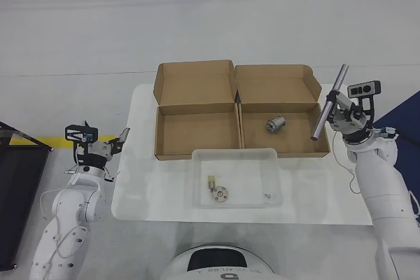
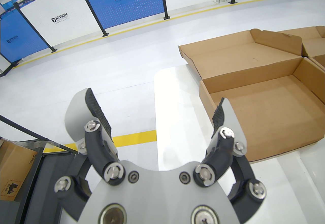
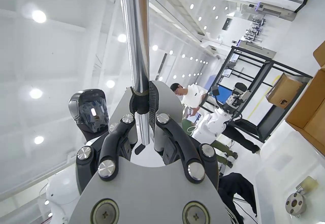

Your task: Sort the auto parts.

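In the upper right of the top view, the right gripper [image 1: 332, 112] is pinching a long polished silver metal rod [image 1: 338, 80], which slants above the right edge of the right-hand open brown cardboard box [image 1: 294, 133]. The right wrist view shows the ribbed black pads [image 3: 152, 100] pressed against the rod [image 3: 134, 32] near its middle. A stubby grey metal cylinder [image 1: 275, 124] lies inside that box. At the left edge of the white table [image 1: 143, 189], the left gripper [image 1: 117, 140] is spread wide and holds nothing [image 2: 155, 105], beside the left-hand open brown cardboard box [image 1: 196, 129]. In the lower centre, a clear plastic tray [image 1: 245, 175] holds a round metal flange [image 1: 220, 194] and a small cream-coloured part [image 1: 211, 181].
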Action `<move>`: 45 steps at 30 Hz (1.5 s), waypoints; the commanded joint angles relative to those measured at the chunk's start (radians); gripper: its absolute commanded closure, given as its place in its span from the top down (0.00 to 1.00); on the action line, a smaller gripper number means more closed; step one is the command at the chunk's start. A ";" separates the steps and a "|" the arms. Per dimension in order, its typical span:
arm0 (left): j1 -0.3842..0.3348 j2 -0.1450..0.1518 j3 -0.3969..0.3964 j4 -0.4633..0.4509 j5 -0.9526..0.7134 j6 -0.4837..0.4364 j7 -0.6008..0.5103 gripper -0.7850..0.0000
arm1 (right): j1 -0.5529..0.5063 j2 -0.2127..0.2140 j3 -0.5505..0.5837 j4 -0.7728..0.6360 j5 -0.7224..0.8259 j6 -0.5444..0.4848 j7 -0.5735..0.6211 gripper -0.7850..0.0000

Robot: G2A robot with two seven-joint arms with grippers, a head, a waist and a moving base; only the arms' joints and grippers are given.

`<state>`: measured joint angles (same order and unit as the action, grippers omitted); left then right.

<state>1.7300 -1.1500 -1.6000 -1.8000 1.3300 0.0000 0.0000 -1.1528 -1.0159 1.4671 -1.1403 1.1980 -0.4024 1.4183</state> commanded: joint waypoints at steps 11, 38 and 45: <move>0.000 0.000 0.000 0.000 0.000 0.000 0.000 1.00 | 0.000 0.000 0.000 0.000 0.000 0.000 0.000 0.00; 0.000 0.000 0.000 0.000 0.000 0.000 0.000 1.00 | -0.221 0.000 0.115 -0.328 -0.961 -0.042 -0.970 0.00; 0.000 0.000 0.000 0.000 0.000 0.000 0.000 1.00 | -0.204 0.009 0.106 -0.345 -1.151 0.203 -0.941 0.00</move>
<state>1.7300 -1.1500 -1.6000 -1.8000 1.3300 0.0000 0.0000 -1.3641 -1.0096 1.5769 -1.4836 0.1124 -0.2603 0.4702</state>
